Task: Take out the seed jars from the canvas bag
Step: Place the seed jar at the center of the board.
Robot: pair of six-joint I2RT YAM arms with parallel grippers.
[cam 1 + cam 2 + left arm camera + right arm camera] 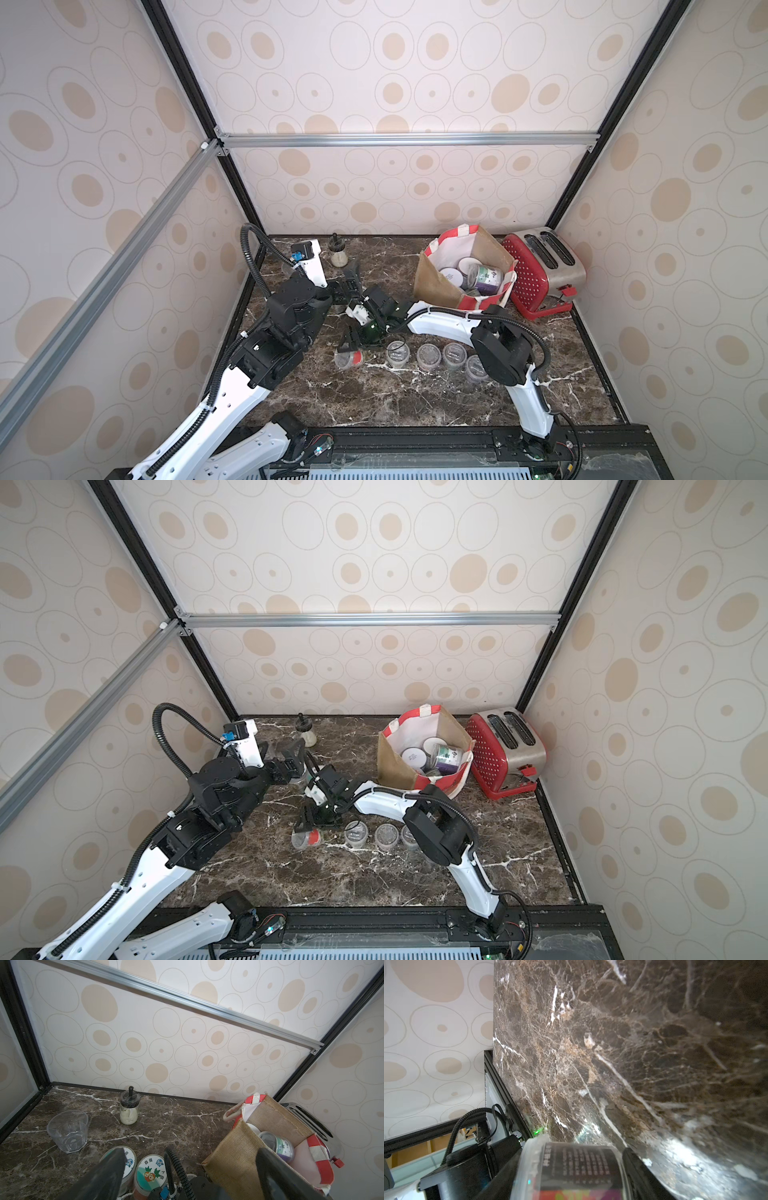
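Right gripper (347, 348) clamps a jar (348, 360) tipped on its side at the table's (374, 399) 8 o'clock. Four more jars (429, 355) line up toward its 3 o'clock. Left gripper (352, 277) gapes wide, empty. At 1 o'clock, the bag (440, 282) holds others.

Bare dark marble counter (374, 399) runs clear across the near side. Farther in, a row of short clear plastic jars (428, 355) and the white right robot arm (440, 322) bar the approach to the open-topped tan jute bag (436, 282), with a red dotted toaster (544, 270) just beside it on the right.
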